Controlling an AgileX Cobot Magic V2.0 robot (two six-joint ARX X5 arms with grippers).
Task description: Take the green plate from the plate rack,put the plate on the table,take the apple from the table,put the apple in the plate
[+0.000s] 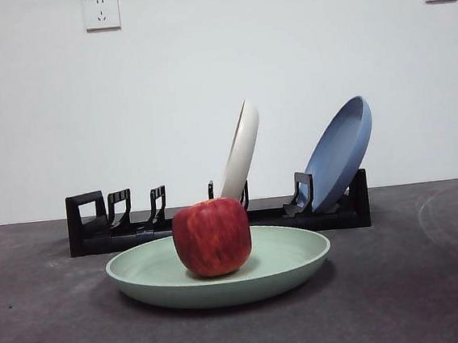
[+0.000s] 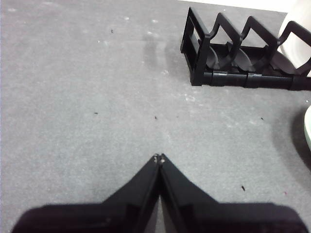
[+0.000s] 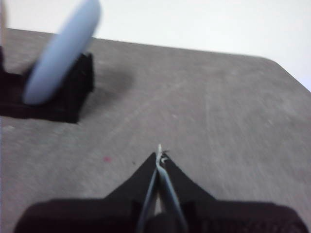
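**Operator:** Front view, centre: I see the apple (image 1: 212, 237) resting in the green plate (image 1: 290, 259), which lies flat on the bench (image 1: 418, 283), just in front of the plate rack (image 1: 88, 221).

**Observer:** And the rack's contents?

**Operator:** A cream-white plate (image 1: 241, 150) leans in a middle slot; a blue plate (image 1: 341, 153) leans at one end. The slots at the other end hold nothing.

**Observer:** Left tool?

**Operator:** Left wrist view: my left tool (image 2: 159, 158) hangs over bare bench (image 2: 87, 97), jaws pressed together tip to tip, gripping nothing. The rack's vacant end (image 2: 228, 53) lies ahead of it, and a sliver of the pale green rim (image 2: 307, 128) shows at the frame's edge.

**Observer:** Right tool?

**Operator:** Right wrist view, somewhat blurred: my right tool (image 3: 160, 153) is likewise closed and holds nothing, over bare bench (image 3: 218, 111). The blue plate (image 3: 60, 51) and its end of the rack (image 3: 73, 92) sit well apart from it.
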